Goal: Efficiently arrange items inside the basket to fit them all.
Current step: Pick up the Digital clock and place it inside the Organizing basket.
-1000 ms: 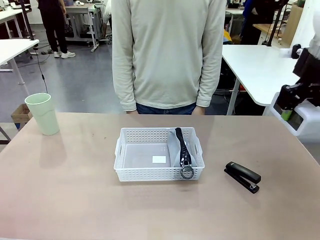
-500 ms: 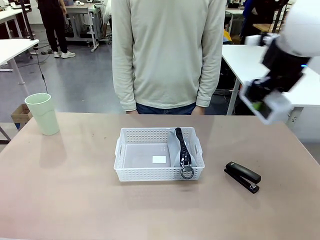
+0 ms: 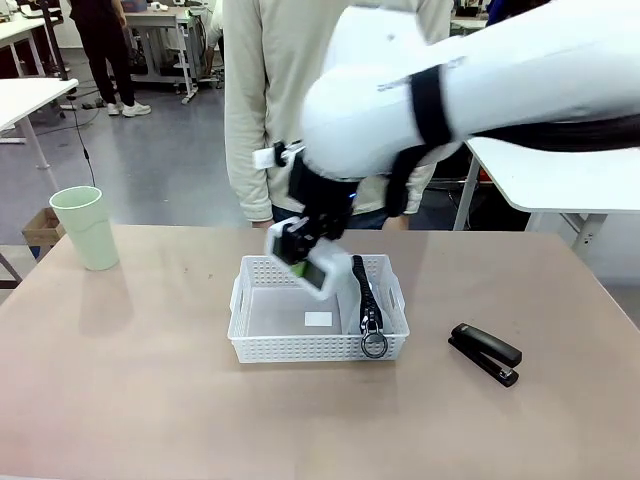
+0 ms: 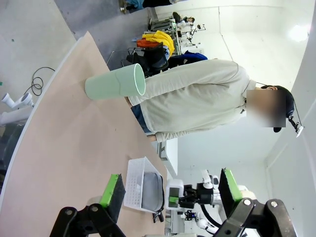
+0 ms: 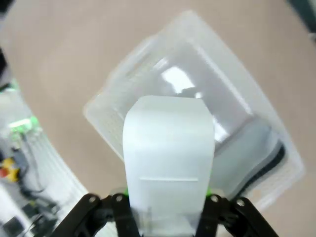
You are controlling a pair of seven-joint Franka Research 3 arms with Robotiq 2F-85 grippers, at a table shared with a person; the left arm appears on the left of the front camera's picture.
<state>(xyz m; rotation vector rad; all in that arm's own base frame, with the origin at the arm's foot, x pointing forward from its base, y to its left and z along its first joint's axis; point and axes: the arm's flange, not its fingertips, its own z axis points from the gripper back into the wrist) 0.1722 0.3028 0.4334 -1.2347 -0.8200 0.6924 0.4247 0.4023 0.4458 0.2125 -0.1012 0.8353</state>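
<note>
- Evidently to save room, right pincer (image 3: pixel 303 264) clamps small white box (image 5: pixel 169 148) over basket (image 3: pixel 300 348)'s bare left half, mid-frame.
- Meanwhile left pincer (image 4: pixel 170 187) stands apart, empty.

Quick headcount: one white perforated basket (image 3: pixel 300 348), one grey zip pouch (image 3: pixel 347 308), one small white box (image 3: pixel 316 271), one black stapler (image 3: pixel 485 353) and one pale green cup (image 3: pixel 84 227). So that's four loose items to a single basket. Grippers, two: the left gripper (image 4: pixel 170 190) and the right gripper (image 3: pixel 300 255). People-wise there's one person (image 3: pixel 260 100) at the far side of the one brown table (image 3: pixel 150 400), plus one more person in black (image 3: pixel 100 40) way back in the room.
</note>
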